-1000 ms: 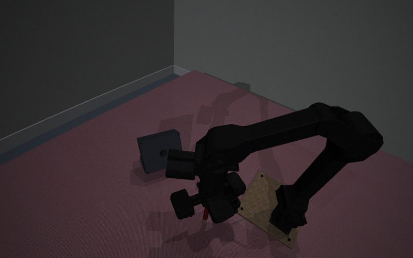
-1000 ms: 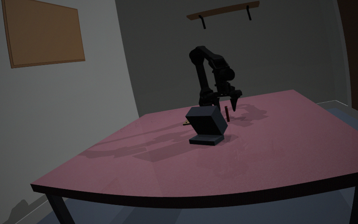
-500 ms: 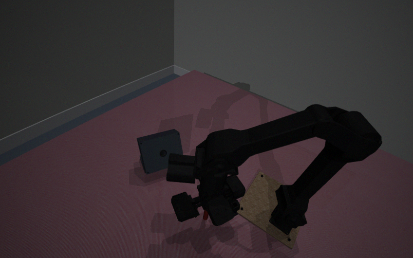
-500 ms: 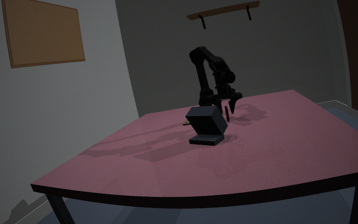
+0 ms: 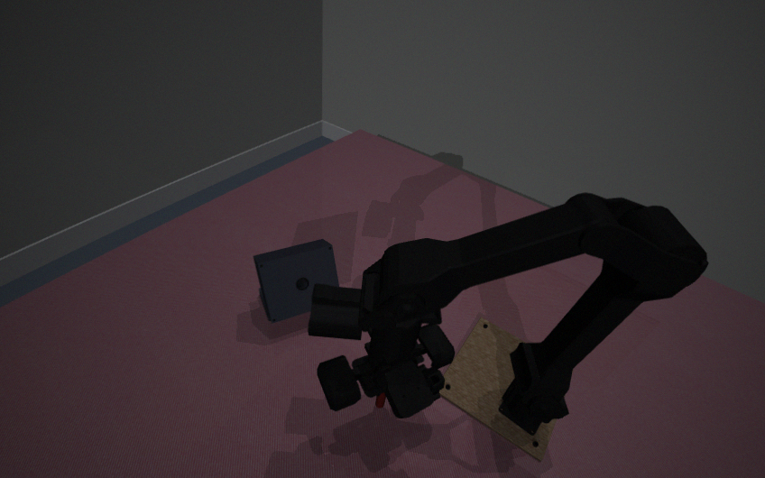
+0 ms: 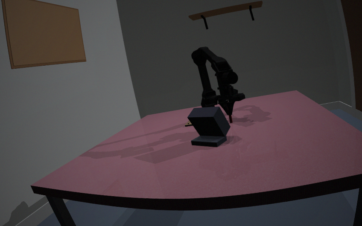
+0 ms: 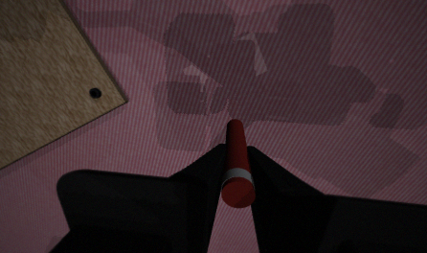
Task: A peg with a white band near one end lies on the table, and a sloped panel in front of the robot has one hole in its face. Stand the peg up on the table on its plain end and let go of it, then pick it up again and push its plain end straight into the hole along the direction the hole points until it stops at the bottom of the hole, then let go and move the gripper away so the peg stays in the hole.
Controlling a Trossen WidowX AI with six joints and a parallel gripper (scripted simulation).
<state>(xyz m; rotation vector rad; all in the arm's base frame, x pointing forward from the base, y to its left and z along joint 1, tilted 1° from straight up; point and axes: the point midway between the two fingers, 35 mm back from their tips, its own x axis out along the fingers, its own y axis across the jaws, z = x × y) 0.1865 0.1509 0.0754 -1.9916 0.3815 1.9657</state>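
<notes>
The red peg (image 5: 380, 400) (image 6: 230, 119) (image 7: 236, 155) stands upright, its white-banded end up and its plain end down at the table. My gripper (image 6: 230, 113) (image 7: 235, 151) points down and is shut on the peg, with one finger on each side. In the wrist view the banded top shows between the fingers; in the top view the arm hides all but the lower part of the peg. The dark sloped panel (image 5: 281, 297) (image 6: 216, 121) stands apart from the gripper. Its hole (image 5: 302, 284) shows empty in the top view; the exterior view shows the panel from behind.
The wooden base board (image 5: 474, 363) (image 7: 47, 91) under the arm lies beside the gripper, with its corner near the peg. The panel's foot (image 6: 208, 141) rests on the pink table (image 5: 135, 368) (image 6: 148, 179). Walls stand behind the table.
</notes>
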